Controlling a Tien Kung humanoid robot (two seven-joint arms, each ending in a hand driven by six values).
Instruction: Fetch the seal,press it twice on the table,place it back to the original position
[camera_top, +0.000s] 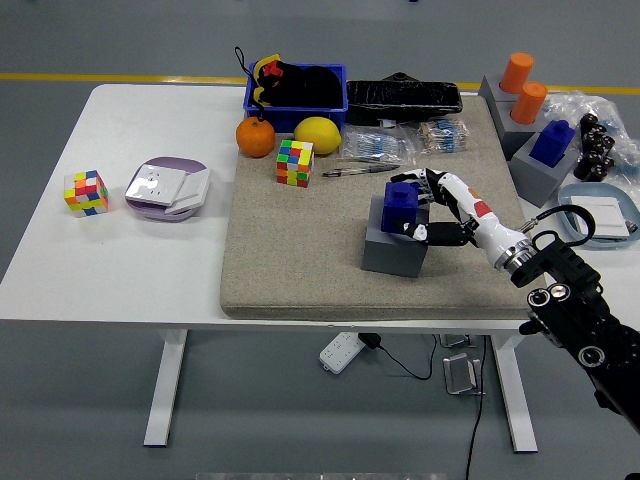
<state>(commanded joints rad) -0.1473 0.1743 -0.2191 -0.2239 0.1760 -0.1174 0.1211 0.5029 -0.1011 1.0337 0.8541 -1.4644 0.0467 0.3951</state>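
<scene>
Right hand (432, 205) clasps blue seal (401, 207) (on grey block (393, 250)).

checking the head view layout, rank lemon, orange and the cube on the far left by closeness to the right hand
From the right hand:
1. Lemon, at the mat's far edge.
2. Orange, just left of the lemon.
3. Cube, alone at the table's left end.
</scene>
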